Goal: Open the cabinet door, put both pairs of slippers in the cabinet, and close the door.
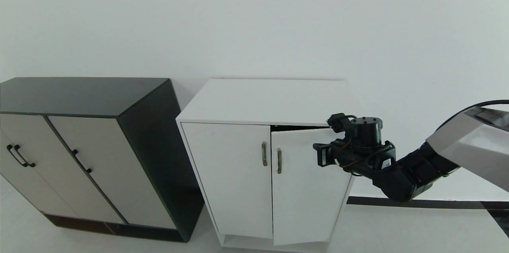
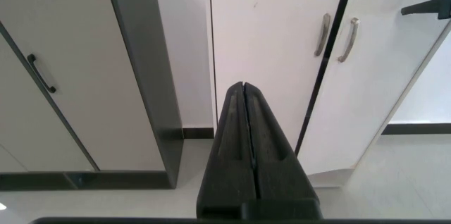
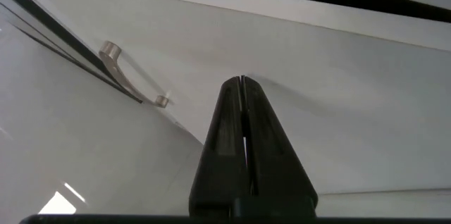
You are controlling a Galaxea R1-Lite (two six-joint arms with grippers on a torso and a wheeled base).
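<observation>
Cabinet door (image 1: 308, 197), smooth white, ajar

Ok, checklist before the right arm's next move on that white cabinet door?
1. White two-door cabinet's right door ajar: ok, dark gap along its top.
2. Right hand shut, tip near the door face: ok; touching: cannot tell.
3. Left hand shut, back from the cabinet: ok.
4. Left white door shut: ok.
5. Grip on right door's metal bar handle: not ok, hand is off it.
6. Cabinet interior: cannot tell.
</observation>
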